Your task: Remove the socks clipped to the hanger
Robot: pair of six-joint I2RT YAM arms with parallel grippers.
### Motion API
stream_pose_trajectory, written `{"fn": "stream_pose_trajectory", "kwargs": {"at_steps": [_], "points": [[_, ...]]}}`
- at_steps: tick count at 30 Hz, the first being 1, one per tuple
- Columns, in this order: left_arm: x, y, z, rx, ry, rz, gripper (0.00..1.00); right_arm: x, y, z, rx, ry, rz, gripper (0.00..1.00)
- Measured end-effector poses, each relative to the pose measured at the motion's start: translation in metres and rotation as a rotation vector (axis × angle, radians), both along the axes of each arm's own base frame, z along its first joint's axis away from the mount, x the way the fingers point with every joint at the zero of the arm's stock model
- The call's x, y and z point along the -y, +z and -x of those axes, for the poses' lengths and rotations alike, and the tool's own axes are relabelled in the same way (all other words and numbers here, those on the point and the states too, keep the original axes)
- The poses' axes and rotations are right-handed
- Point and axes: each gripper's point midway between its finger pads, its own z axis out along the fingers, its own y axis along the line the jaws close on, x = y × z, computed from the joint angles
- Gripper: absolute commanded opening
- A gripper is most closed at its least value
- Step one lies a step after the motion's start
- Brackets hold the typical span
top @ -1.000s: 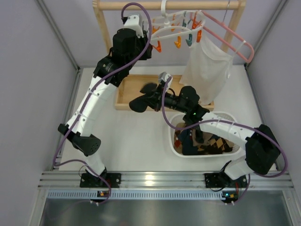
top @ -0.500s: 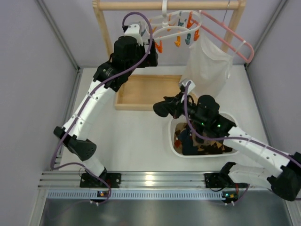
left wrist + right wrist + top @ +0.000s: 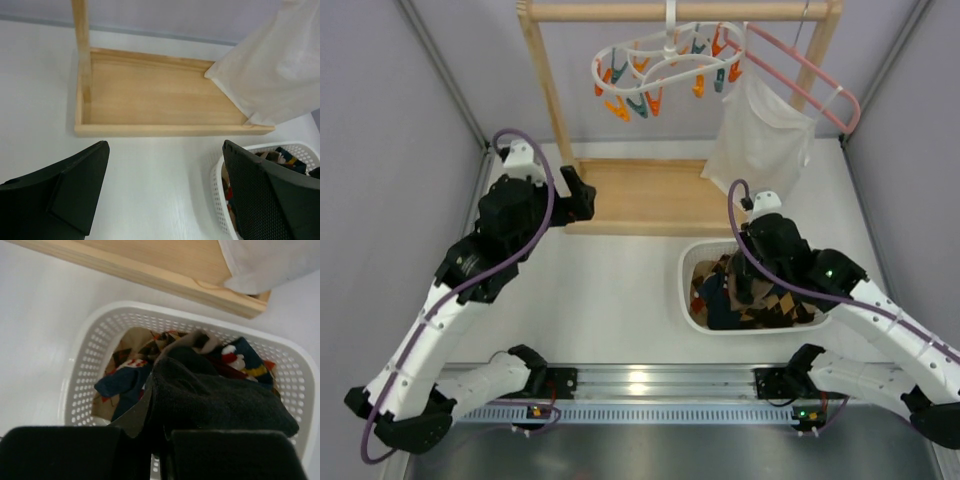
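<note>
The white hanger (image 3: 660, 62) hangs from the rack's bar with its orange and teal clips dangling; I see nothing clipped to it. My right gripper (image 3: 745, 288) hovers over the white basket (image 3: 687, 292), and in the right wrist view this gripper (image 3: 160, 440) is shut on a black sock (image 3: 220, 395). Other socks (image 3: 117, 382), navy and patterned, lie heaped in the basket (image 3: 82, 347). My left gripper (image 3: 588, 198) hovers well above the left end of the wooden tray (image 3: 650, 200), a little lower than the hanger. In the left wrist view the left gripper (image 3: 165, 170) is open and holds nothing.
A white mesh bag (image 3: 760, 140) hangs from a pink wire hanger (image 3: 810, 75) at the right of the wooden rack (image 3: 680, 11). The rack's left post (image 3: 81, 45) rises from the tray's (image 3: 150, 95) left side. Grey walls close in on both sides.
My left gripper opened and dropped away from the hanger, down and left to over the tray's end. My right arm carried the black sock from above the tray to over the basket. The hanger swung.
</note>
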Motion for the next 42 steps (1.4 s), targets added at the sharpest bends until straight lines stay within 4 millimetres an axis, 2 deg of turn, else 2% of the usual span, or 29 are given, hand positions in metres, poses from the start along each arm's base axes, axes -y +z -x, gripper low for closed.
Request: {"fn": "stream_pose_trajectory", "kwargs": {"at_steps": [3, 7, 9, 11, 13, 17, 21, 24, 26, 27, 28, 29, 32, 33, 35, 38, 41, 42], "points": [[-0.022, -0.020, 0.027, -0.001, 0.021, -0.002, 0.98, 0.020, -0.014, 0.001, -0.048, -0.075, 0.068, 0.00], [-0.043, -0.032, 0.054, 0.022, 0.027, -0.002, 0.98, 0.042, -0.040, -0.008, -0.149, -0.163, 0.151, 0.00], [-0.051, -0.032, 0.066, 0.042, 0.022, -0.008, 0.98, 0.050, -0.061, -0.015, -0.229, -0.193, 0.177, 0.00], [-0.057, -0.031, 0.073, 0.062, 0.018, -0.013, 0.98, 0.051, -0.085, -0.018, -0.316, -0.184, 0.184, 0.00], [-0.062, -0.033, 0.080, 0.080, 0.014, -0.027, 0.98, 0.043, -0.113, -0.015, -0.410, -0.141, 0.167, 0.00], [-0.073, -0.055, 0.084, 0.070, 0.040, -0.076, 0.98, 0.007, -0.157, -0.005, -0.553, 0.006, 0.037, 0.00], [-0.083, -0.086, 0.080, 0.014, 0.097, -0.136, 0.98, -0.021, -0.177, 0.000, -0.603, 0.101, -0.093, 0.00], [-0.087, -0.100, 0.080, -0.020, 0.116, -0.162, 0.98, -0.035, -0.179, -0.002, -0.591, 0.136, -0.170, 0.00], [-0.089, -0.101, 0.081, -0.019, 0.127, -0.161, 0.98, -0.041, -0.179, -0.002, -0.579, 0.150, -0.213, 0.02], [-0.091, -0.100, 0.082, -0.014, 0.133, -0.156, 0.98, -0.043, -0.178, -0.001, -0.574, 0.153, -0.228, 0.09], [-0.092, -0.099, 0.083, -0.007, 0.138, -0.149, 0.98, -0.044, -0.176, -0.001, -0.568, 0.153, -0.240, 0.10], [-0.094, -0.097, 0.084, 0.000, 0.142, -0.143, 0.98, -0.044, -0.172, -0.001, -0.558, 0.155, -0.249, 0.20], [-0.097, -0.094, 0.086, 0.014, 0.152, -0.132, 0.98, -0.046, -0.154, -0.003, -0.505, 0.159, -0.284, 0.31], [-0.097, -0.094, 0.086, 0.014, 0.156, -0.131, 0.98, -0.047, -0.144, -0.005, -0.473, 0.162, -0.302, 0.41], [-0.098, -0.095, 0.086, 0.012, 0.163, -0.133, 0.98, -0.047, -0.125, -0.007, -0.412, 0.161, -0.334, 0.49], [-0.099, -0.097, 0.086, 0.009, 0.172, -0.134, 0.98, -0.045, -0.099, -0.011, -0.328, 0.151, -0.367, 0.57], [-0.102, -0.097, 0.085, 0.009, 0.187, -0.134, 0.98, -0.042, -0.078, -0.013, -0.266, 0.144, -0.382, 0.58], [-0.103, -0.097, 0.085, 0.009, 0.194, -0.134, 0.98, -0.041, -0.071, -0.014, -0.250, 0.137, -0.383, 0.66]]}}
